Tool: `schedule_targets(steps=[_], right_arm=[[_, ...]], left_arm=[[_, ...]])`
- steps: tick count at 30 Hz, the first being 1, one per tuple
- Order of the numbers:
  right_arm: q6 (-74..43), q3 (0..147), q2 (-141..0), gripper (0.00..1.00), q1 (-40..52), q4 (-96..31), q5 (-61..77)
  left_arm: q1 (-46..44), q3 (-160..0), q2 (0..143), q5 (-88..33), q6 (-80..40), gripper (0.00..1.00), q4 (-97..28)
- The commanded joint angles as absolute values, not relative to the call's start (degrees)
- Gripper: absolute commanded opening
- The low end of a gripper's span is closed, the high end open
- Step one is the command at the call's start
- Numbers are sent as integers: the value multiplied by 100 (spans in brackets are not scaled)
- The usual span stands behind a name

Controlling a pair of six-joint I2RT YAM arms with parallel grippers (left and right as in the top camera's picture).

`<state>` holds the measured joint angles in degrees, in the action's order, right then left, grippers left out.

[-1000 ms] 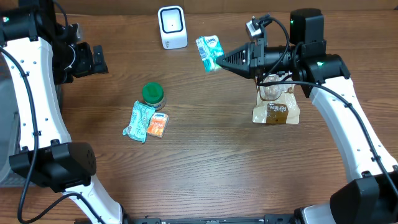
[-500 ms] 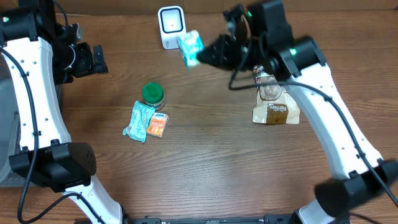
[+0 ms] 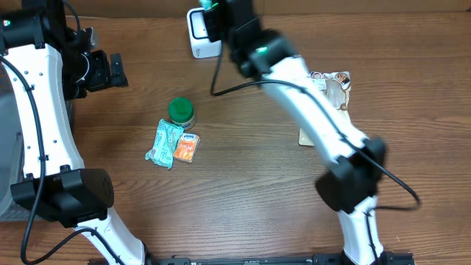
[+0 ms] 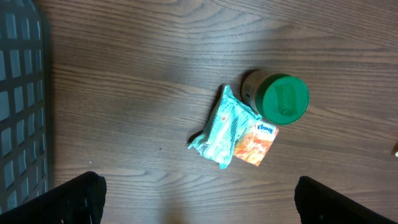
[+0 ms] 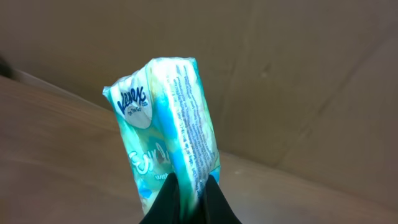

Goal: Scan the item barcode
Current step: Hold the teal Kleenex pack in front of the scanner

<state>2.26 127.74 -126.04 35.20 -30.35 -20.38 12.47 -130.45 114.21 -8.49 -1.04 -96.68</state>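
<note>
Item: teal tissue pack point(image 5: 166, 118), lower end pinched in the right gripper point(image 5: 189, 202), right at the scanner point(image 3: 197, 44).
Left gripper point(image 4: 199, 205): wide, empty, well left of the scanner.
Doing it well: likely square the barcode to the scanner window and hold it steady.
Count: two teal packs, counting the loose teal pack point(image 3: 163, 142); one orange pack point(image 3: 187, 148); one jar point(image 3: 181, 112); one bag point(image 3: 340, 82); one scanner.

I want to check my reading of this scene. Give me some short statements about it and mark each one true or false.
1. The right gripper is shut on a teal Kleenex pack. True.
2. The left gripper holds the green-lidded jar. False: it is open and empty; the jar stands on the table.
3. An orange tissue pack lies against a second teal pack. True.
4. The white scanner is at the table's near edge. False: the scanner stands at the far edge.
</note>
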Motion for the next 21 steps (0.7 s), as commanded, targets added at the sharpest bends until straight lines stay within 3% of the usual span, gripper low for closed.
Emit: schedule_targets(steps=[1,11,21], right_arm=[[1717,12855,-13176,4,3636,-2519,-3214],[2934,12853,-14501,4,3634,-676,-3336],[3013,12853,-14829,4,3457,-392,-2945]], left_arm=[[1236,-13163,11281,-838,3,99,-9679],[1236,-13163,11279,-838,3,100,-9682],[1236,-13163,11281,-838,3,100,-9679]])
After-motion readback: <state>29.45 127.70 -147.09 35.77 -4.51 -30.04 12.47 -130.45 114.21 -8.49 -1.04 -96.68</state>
